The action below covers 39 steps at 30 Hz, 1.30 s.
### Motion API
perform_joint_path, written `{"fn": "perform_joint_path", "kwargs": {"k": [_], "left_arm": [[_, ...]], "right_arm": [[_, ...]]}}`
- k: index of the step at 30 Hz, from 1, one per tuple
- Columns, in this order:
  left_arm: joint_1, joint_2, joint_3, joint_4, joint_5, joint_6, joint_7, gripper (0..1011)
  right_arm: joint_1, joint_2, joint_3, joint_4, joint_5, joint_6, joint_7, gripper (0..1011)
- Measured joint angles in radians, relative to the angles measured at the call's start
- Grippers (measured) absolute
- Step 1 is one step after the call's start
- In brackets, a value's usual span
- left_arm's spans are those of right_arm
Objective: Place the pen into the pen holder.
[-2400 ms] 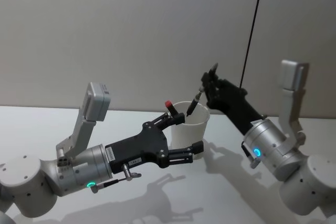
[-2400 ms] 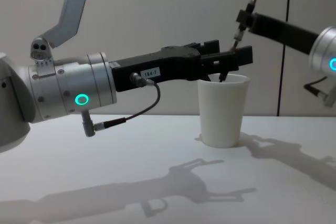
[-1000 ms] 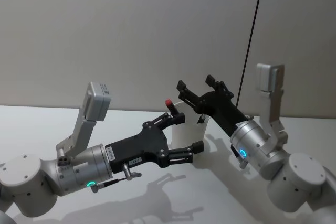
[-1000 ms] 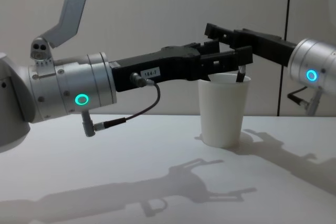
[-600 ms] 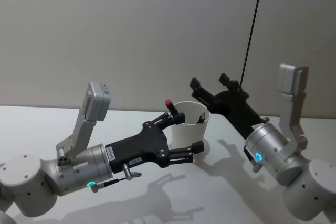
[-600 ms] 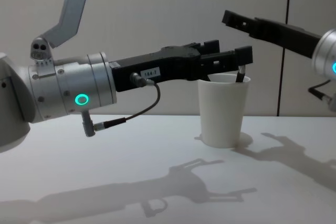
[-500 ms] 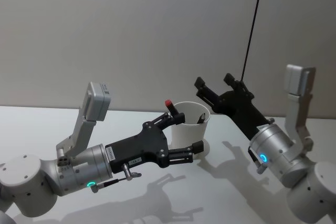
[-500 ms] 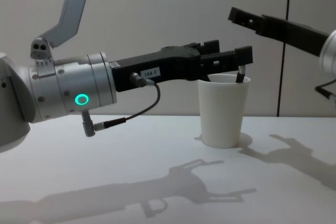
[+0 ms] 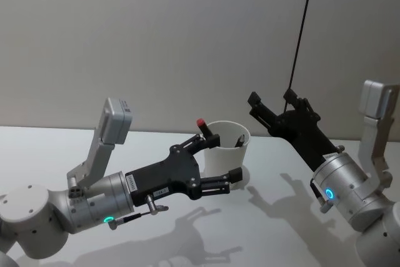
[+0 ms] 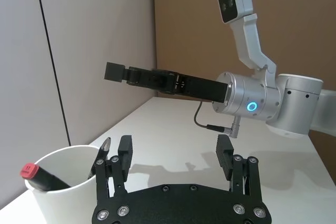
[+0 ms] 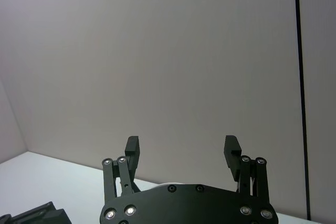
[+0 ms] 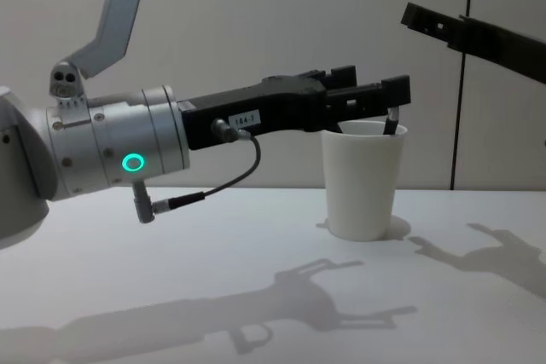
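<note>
Pen in the cup, both grippers empty

White worktop spreads before a plain grey wall, and on it stands the white paper cup that serves as my pen holder. The dark pen leans inside it against the rim on my right, its tip just above the edge. A second pen with a red cap leans on the cup's left side. My left gripper reaches level across the worktop with its jaws spread wide just beside the cup, not pressing it. My right gripper hangs raised, up and to the right of the cup, well apart from it, jaws open and empty.
</note>
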Motion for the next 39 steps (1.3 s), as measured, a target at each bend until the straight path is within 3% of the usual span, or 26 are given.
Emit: {"fn": "perform_joint_path", "kwargs": {"k": [7, 39], "left_arm": [[0.018, 0.004, -0.004, -0.02, 0.022, 0.005, 0.046, 1000], [0.185, 0.044, -0.048, -0.207, 0.23, 0.058, 0.473, 1000]], "right_arm": [[-0.034, 0.006, 0.006, -0.026, -0.026, 0.005, -0.015, 1001], [-0.336, 0.054, 0.054, -0.256, -0.255, 0.047, -0.147, 1001]]}}
